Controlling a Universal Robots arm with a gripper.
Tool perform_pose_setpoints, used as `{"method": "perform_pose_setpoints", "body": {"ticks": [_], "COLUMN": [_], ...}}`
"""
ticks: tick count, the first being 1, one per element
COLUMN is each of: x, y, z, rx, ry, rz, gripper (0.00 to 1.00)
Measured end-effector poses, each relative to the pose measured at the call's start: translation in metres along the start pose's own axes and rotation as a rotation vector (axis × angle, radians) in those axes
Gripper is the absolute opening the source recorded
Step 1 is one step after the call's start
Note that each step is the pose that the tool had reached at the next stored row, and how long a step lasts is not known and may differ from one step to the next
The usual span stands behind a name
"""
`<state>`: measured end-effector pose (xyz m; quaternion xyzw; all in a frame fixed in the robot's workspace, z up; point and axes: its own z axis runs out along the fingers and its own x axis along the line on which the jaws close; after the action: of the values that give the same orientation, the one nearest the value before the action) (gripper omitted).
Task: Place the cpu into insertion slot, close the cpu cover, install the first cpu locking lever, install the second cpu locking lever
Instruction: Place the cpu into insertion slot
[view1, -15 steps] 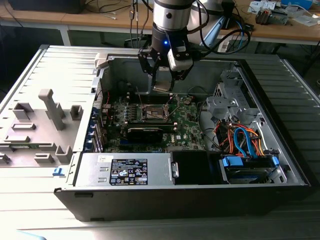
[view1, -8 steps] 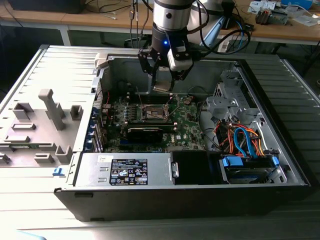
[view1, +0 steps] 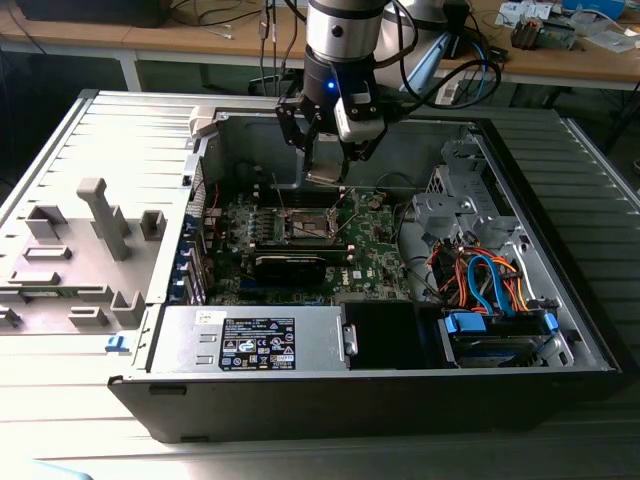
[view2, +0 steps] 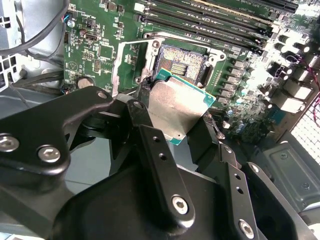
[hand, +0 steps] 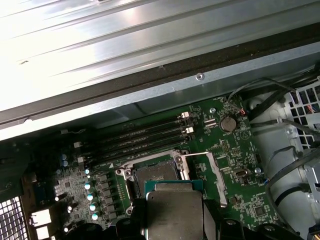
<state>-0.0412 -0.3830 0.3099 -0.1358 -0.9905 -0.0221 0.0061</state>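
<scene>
The arm reached straight down into the open computer case (view1: 420, 395), its gripper (view1: 326, 172) pinching the cpu (view2: 176, 106) flat by two edges. The insertion slot (view2: 182, 62) lay bare just below the gripper, with the cpu cover (hand: 209, 172) standing open beside it.

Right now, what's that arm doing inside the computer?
A robot arm is working inside an opened computer case. Its end effector grips the cpu by its edges and holds it above the green board, close to the insertion slot. The slot is empty and the cpu cover is swung open beside it, so the chip is not seated yet.
</scene>
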Motion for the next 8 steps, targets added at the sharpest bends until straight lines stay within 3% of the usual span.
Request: {"method": "perform_pose_setpoints", "body": {"ticks": [8], "x": [0.0000], "y": [0.0000], "z": [0.0001], "rx": [-0.0002], "ry": [-0.0003], "rz": [0.007], "gripper": [0.55]}}
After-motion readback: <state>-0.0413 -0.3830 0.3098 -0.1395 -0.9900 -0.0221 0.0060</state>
